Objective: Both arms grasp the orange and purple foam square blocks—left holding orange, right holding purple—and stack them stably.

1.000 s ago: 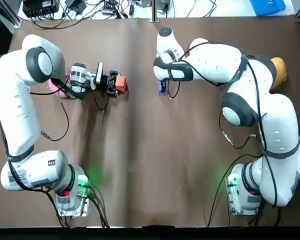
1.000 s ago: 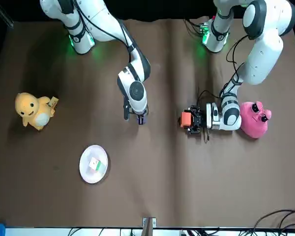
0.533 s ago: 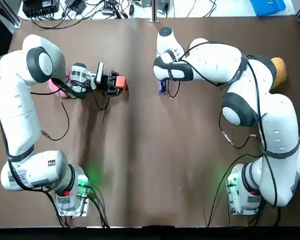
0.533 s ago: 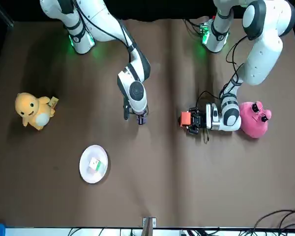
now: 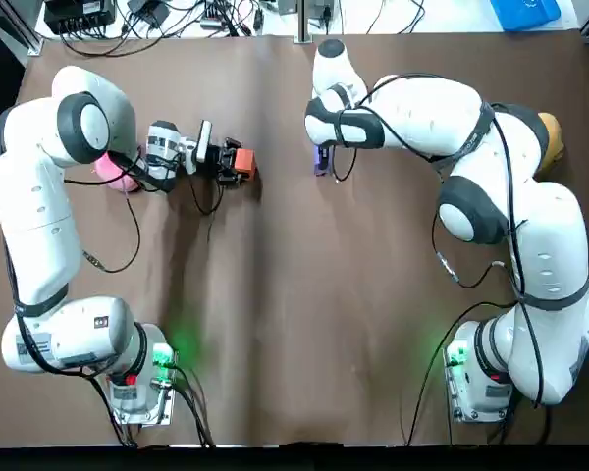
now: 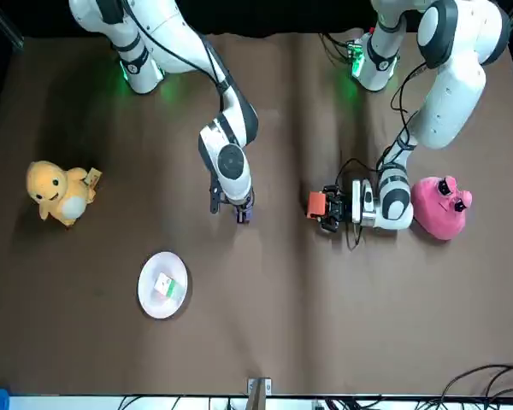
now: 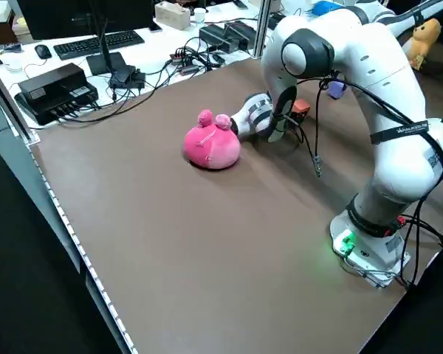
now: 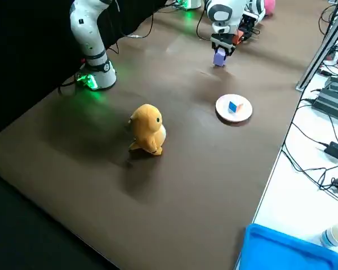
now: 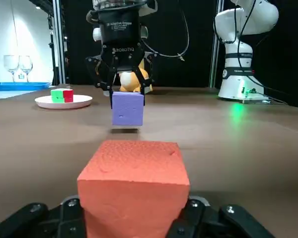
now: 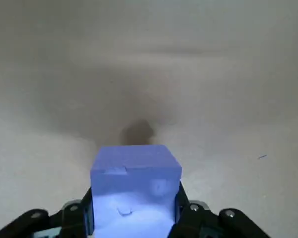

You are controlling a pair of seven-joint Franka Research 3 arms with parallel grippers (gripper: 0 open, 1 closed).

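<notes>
"ROBOTIQ" in white letters, on the right gripper point(image 9: 127, 101) body, "Adaptive Gripper" above it

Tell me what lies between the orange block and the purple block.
Nothing: only bare brown table separates the orange foam block and the purple foam block, as the top view shows.

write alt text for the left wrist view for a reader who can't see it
An orange foam block fills the foreground, clamped in the left pincer. Facing it across the brown table, the right pincer holds a purple block just above the surface; a white plate with a green and red cube sits farther off.
</notes>
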